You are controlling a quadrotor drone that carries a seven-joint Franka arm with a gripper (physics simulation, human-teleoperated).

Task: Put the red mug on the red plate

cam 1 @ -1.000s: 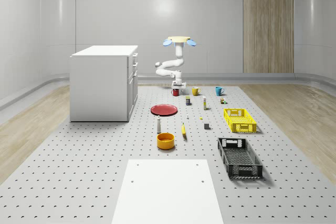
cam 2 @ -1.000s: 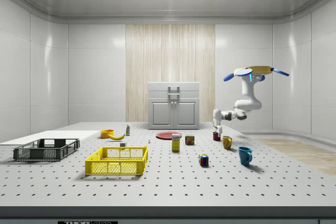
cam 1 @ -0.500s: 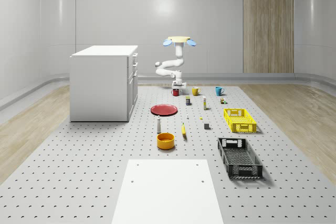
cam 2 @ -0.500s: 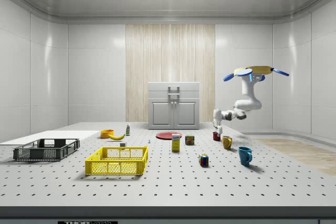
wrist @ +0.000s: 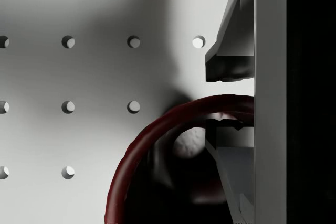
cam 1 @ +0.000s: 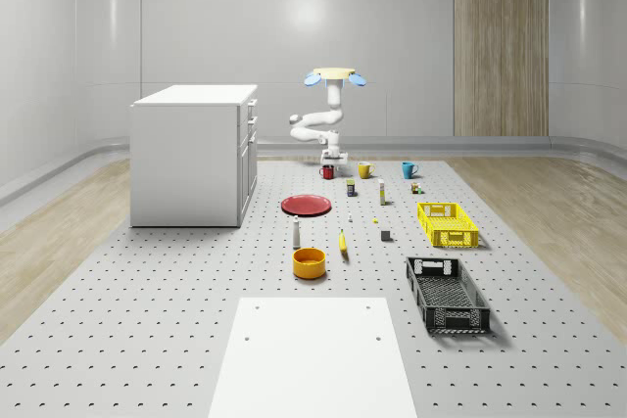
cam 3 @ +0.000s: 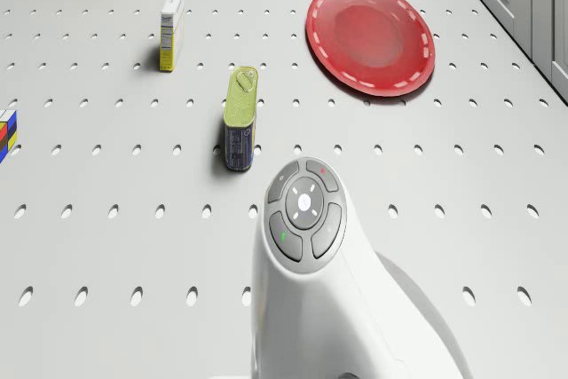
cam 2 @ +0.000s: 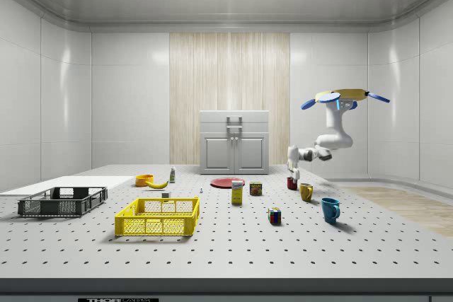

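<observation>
The drone hovers over the desk's far end. Its end effector straddles the red mug's rim with 2 fingers spread, not clenched. The red plate lies well apart from the end effector, past a tin.

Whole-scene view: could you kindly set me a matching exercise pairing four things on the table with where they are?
Things:
1. red mug
2. plate
3. blue mug
4. black crate

Places:
A. beside the white sheet
B. rightmost mug in the whole-scene view
C. rim between the open fingers of the hovering drone's pincer
D. nearest the cabinet

Pairs: 1-C, 2-D, 3-B, 4-A
</observation>
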